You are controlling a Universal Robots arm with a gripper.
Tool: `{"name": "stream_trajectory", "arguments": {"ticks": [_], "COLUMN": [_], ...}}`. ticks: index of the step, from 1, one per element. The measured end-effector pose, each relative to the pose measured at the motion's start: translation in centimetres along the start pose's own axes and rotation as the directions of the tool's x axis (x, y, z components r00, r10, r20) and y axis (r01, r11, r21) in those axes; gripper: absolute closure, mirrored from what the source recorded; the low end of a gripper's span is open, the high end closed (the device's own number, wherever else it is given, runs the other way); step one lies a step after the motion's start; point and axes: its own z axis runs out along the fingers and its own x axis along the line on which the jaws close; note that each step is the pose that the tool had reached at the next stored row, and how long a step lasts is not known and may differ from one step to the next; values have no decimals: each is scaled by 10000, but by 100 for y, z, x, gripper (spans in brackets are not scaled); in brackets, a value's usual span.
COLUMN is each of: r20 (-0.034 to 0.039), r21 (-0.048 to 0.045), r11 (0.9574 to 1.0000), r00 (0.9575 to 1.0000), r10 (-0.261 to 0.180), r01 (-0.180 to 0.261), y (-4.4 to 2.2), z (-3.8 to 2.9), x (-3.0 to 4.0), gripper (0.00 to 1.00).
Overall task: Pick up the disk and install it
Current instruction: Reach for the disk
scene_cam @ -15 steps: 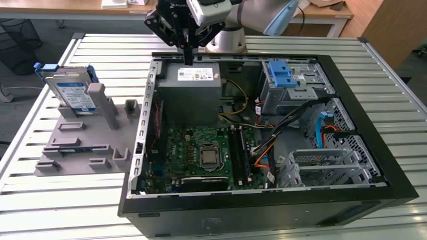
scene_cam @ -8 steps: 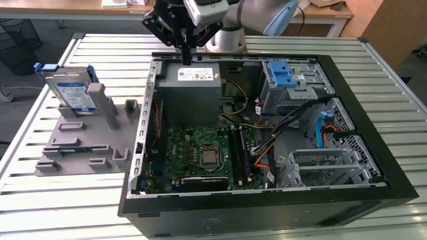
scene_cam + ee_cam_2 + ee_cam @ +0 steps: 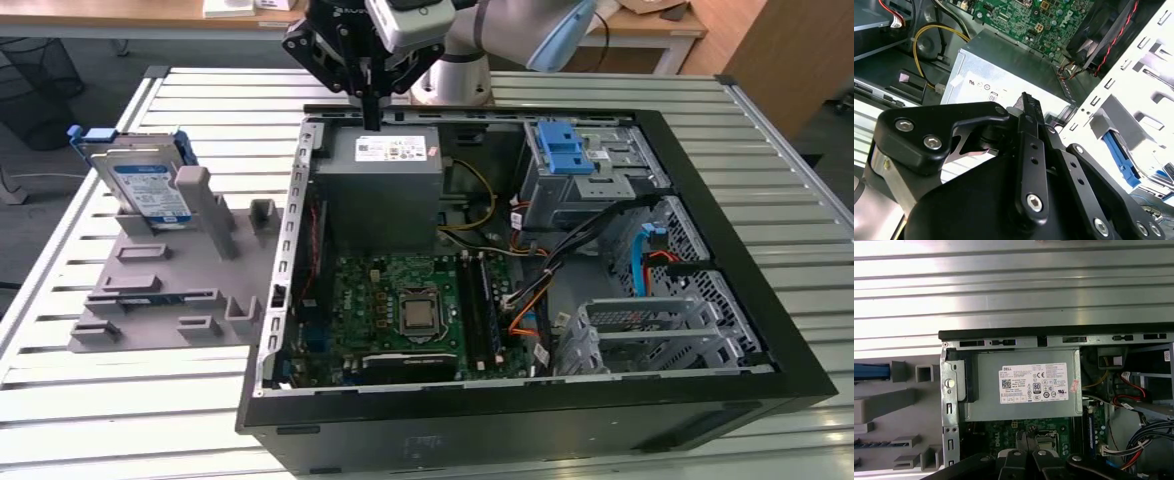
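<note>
I'm looking at a slatted metal table (image 3: pixel 561 88) with wooden desks (image 3: pixel 134 15) behind it. The open computer case (image 3: pixel 534 435) lies on the table, and a grey fixture (image 3: pixel 160 300) sits beside it on the exterior view's left. The disk (image 3: pixel 150 185) stands on edge in that fixture, well apart from the gripper (image 3: pixel 370 112). The arm (image 3: pixel 521 30) reaches over the case's far wall. The gripper points straight down above the power supply (image 3: pixel 1024 385), its jaws drawn together on nothing.
</note>
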Motion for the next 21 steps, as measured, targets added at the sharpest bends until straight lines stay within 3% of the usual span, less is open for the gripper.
{"name": "stream_trajectory", "arguments": {"ticks": [21], "r20": [1], "r21": [-1], "r11": [10000], "r00": [10000], "r10": [0], "r01": [0], "y": [-3], "z": [0], "x": [39], "gripper": [89]}}
